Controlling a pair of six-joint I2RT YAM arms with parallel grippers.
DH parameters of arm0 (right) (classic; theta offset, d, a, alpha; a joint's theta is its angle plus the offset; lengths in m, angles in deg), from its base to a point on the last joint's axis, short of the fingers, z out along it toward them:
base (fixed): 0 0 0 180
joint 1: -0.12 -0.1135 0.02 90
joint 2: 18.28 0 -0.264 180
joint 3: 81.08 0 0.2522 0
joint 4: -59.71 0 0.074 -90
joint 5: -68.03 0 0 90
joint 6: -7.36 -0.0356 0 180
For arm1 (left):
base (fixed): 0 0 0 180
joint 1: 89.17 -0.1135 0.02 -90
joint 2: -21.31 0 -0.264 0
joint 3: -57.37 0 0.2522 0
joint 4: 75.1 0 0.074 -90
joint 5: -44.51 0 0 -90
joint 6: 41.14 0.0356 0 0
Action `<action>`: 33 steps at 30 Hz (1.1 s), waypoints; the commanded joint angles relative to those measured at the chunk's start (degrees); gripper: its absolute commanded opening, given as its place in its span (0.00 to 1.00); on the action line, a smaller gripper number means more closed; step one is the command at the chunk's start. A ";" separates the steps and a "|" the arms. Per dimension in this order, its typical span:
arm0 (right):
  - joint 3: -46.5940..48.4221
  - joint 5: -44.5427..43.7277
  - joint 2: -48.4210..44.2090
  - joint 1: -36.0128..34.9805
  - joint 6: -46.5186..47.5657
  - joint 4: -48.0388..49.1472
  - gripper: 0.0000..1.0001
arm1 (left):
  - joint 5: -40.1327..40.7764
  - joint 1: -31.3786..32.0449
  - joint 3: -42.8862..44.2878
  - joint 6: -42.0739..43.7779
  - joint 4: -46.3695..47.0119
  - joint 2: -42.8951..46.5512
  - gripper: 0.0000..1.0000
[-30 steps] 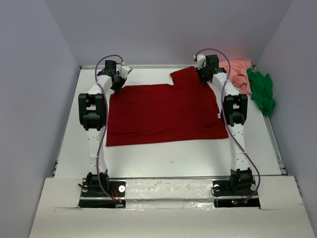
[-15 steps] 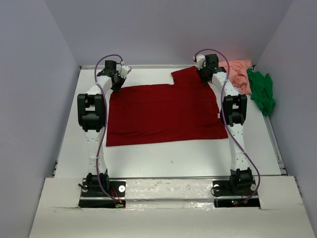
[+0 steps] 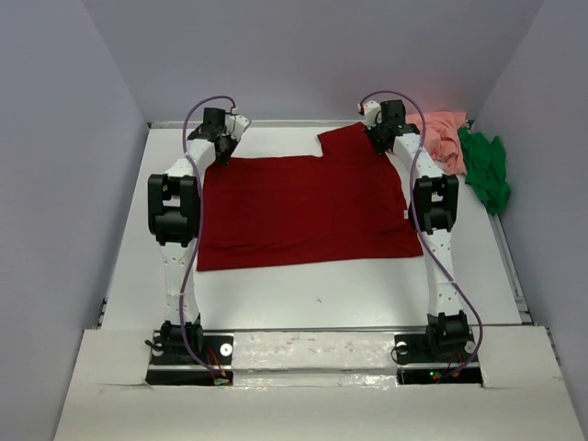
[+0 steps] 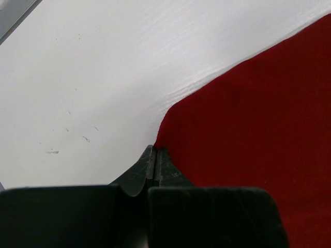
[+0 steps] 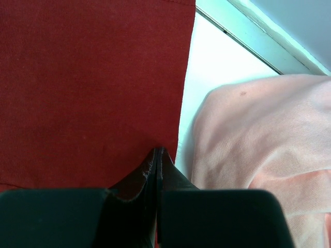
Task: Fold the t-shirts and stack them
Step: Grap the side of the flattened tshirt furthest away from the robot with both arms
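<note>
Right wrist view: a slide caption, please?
Shut, empty right fingers are over the dark red t-shirt near its edge, beside the salmon pink t-shirt.

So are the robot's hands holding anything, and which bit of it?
Yes, only the left one pinches the dark red t-shirt. The left gripper is shut on its far left corner, and the right gripper is shut but empty near its far right edge.

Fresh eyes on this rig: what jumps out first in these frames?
A dark red t-shirt lies spread flat across the middle of the white table. The left gripper is pinched shut on one of its far corners, and the right gripper is shut but empty. At the far right edge, a salmon pink t-shirt and a bright green t-shirt lie crumpled side by side, not yet folded.
</note>
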 commanded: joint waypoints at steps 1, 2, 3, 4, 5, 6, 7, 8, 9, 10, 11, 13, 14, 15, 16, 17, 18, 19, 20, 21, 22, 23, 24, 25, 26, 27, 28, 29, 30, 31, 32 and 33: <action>2.72 1.02 -4.80 0.30 0.41 2.10 0.00 | 1.14 0.22 -0.22 0.16 0.61 5.05 0.00; 2.72 1.11 -4.98 0.30 0.32 2.10 0.00 | 1.14 0.22 -0.31 0.07 0.70 5.14 0.00; 2.81 1.11 -5.33 0.30 0.32 2.01 0.00 | 1.14 0.30 -0.40 0.16 0.61 5.23 0.00; 2.89 1.11 -5.59 0.30 0.23 2.10 0.00 | 1.14 0.30 -0.40 0.16 0.61 5.32 0.00; 2.72 1.11 -6.38 0.30 0.23 2.01 0.00 | 1.14 0.30 -0.49 0.16 0.61 5.32 0.00; 2.46 1.11 -6.99 0.30 0.14 2.01 0.00 | 1.14 0.30 -0.40 0.16 0.61 5.32 0.00; 2.19 1.37 -7.44 0.30 -0.03 2.01 0.00 | 1.14 0.39 -0.49 0.16 0.53 5.40 0.00; 1.93 1.46 -8.66 0.30 -0.12 1.92 0.00 | 1.14 0.39 -0.49 -0.02 0.53 5.40 0.00; 1.23 1.72 -9.19 0.30 -0.21 1.92 0.00 | 1.14 0.39 -0.49 -0.02 0.53 5.40 0.00; 0.79 2.24 -9.81 0.30 -0.38 1.84 0.00 | 1.14 0.39 -0.49 -0.19 0.53 5.58 0.00; 0.44 2.42 -10.94 -0.22 -0.39 1.84 0.00 | 1.14 0.39 -0.49 -0.19 0.53 5.58 0.00; -0.70 2.51 -11.74 -0.22 -0.04 1.75 0.00 | 1.14 0.39 -0.40 -0.11 0.44 5.76 0.00; -1.23 2.60 -11.83 -0.22 0.66 1.75 0.00 | 1.14 0.39 -0.31 -0.28 0.35 5.76 0.00; -1.85 2.17 -11.92 -0.22 1.54 1.84 0.00 | 1.14 0.39 -0.23 -0.11 0.18 5.67 0.00; -2.37 0.68 -11.31 -0.22 2.24 2.01 0.00 | 1.14 0.39 -0.23 -0.19 0.09 5.76 0.00; -2.64 0.06 -10.96 -0.22 2.60 2.01 0.00 | 1.14 0.39 -0.23 -0.11 0.00 5.76 0.00; -2.90 -0.38 -10.61 -0.22 2.60 2.01 0.00 | 1.14 0.48 -0.31 -0.11 -0.09 5.76 0.00; -3.08 -0.56 -9.82 -0.22 2.60 2.10 0.01 | 1.14 0.48 -0.23 -0.19 0.00 5.67 0.00; -3.26 -0.74 -9.38 -0.22 2.43 2.10 0.06 | 1.14 0.48 -0.31 -0.02 0.00 5.67 0.00; -3.08 -0.74 -8.85 -0.22 2.25 2.10 0.09 | 1.14 0.39 -0.31 0.07 0.00 5.58 0.00; -2.73 -0.91 -8.32 -0.22 1.90 2.10 0.10 | 1.14 0.48 -0.31 0.07 -0.09 5.49 0.00; -2.12 -1.26 -7.27 -0.22 1.20 2.10 0.13 | 1.14 0.48 -0.31 0.24 0.00 5.41 0.00; -1.85 -1.44 -6.74 -0.22 1.11 2.10 0.15 | 1.14 0.48 -0.31 0.33 0.00 5.40 0.00; -1.76 -1.62 -5.87 -0.22 0.41 2.01 0.16 | 1.14 0.48 -0.31 0.33 0.00 5.40 0.00; -1.68 -1.71 -5.51 -0.22 -0.03 2.01 0.18 | 2.97 0.48 -0.40 0.33 0.00 5.49 0.00; -1.68 -1.88 -5.07 -0.22 -0.38 1.92 0.18 | 3.08 0.48 -0.31 0.42 0.00 5.41 0.00; -1.94 -1.71 -4.89 -0.22 -0.82 1.92 0.18 | 3.25 0.48 -0.49 0.42 0.00 5.49 0.00; -2.37 -1.53 -4.63 -0.22 -0.91 1.92 0.18 | 3.25 0.48 -0.49 0.42 0.08 5.49 0.00; -2.99 -1.44 -4.11 -0.22 -1.09 1.92 0.18 | 3.25 0.48 -0.58 0.59 0.00 5.49 0.00; -2.99 -1.53 -3.84 -0.22 -1.35 1.84 0.18 | 3.25 0.48 -0.66 0.51 0.00 5.58 0.00; -3.08 -1.44 -3.14 -0.22 -1.61 1.84 0.18 | 3.25 0.48 -0.75 0.42 0.00 5.75 0.00; -3.00 -1.44 -2.79 -0.22 -1.62 1.84 0.18 | 3.25 0.48 -0.84 0.51 0.00 5.76 0.00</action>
